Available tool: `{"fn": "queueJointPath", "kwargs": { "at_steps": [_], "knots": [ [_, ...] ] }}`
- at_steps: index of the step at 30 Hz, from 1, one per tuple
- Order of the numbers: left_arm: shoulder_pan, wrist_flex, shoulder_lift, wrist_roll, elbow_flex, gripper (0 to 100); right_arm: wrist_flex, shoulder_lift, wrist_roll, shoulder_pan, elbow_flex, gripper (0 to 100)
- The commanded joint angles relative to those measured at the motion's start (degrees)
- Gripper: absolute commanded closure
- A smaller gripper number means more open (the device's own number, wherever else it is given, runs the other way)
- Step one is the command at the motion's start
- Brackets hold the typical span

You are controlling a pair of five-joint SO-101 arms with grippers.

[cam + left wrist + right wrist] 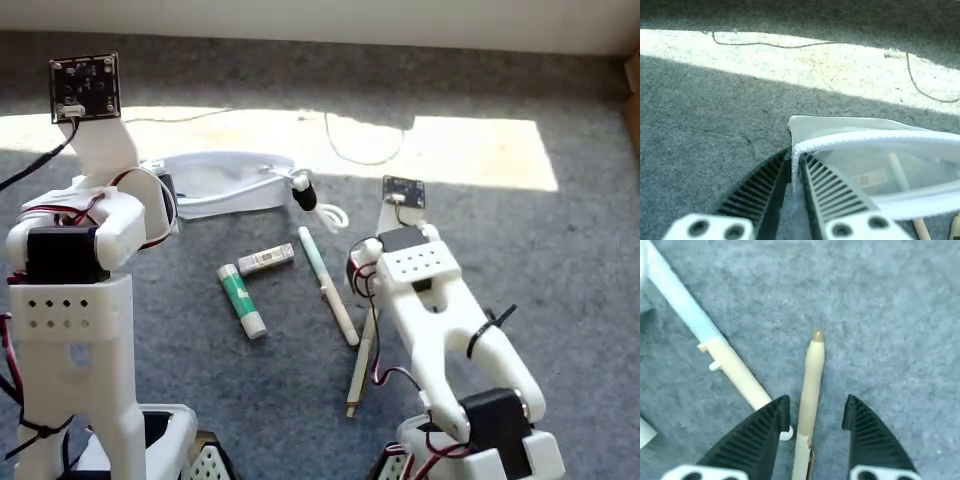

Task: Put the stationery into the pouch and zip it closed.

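white pouch, green-and-white glue stick, cream pencil, grey carpet.

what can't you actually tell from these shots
High view: the left arm covers the pouch end that the left hand pinches.
Left wrist view: shapes behind the pouch's clear wall, inside or beneath it, unclear.
Right wrist view: the beige pen inside the open right hand runs off the edge.
High view: the small white item is too small to identify.
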Motion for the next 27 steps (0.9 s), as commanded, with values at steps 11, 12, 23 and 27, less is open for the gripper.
{"fn": "queueJointPath", "kwargs": {
  "at_steps": [11,12,23,27],
  "knots": [
    [0.48,-0.53,0.48,0.09,0.66,99,-7.16,10.33,-0.26,0.66,-0.57,82.6],
    [0.48,-0.53,0.48,0.09,0.66,99,-7.25,10.33,-0.26,0.66,-0.57,82.6],
    [0.48,-0.53,0.48,0.09,0.66,99,-7.34,10.07,-0.18,0.40,-4.44,82.6],
    [0.48,-0.53,0.48,0.09,0.66,99,-7.25,9.98,-0.18,0.40,-5.32,82.6]
  ]
}}
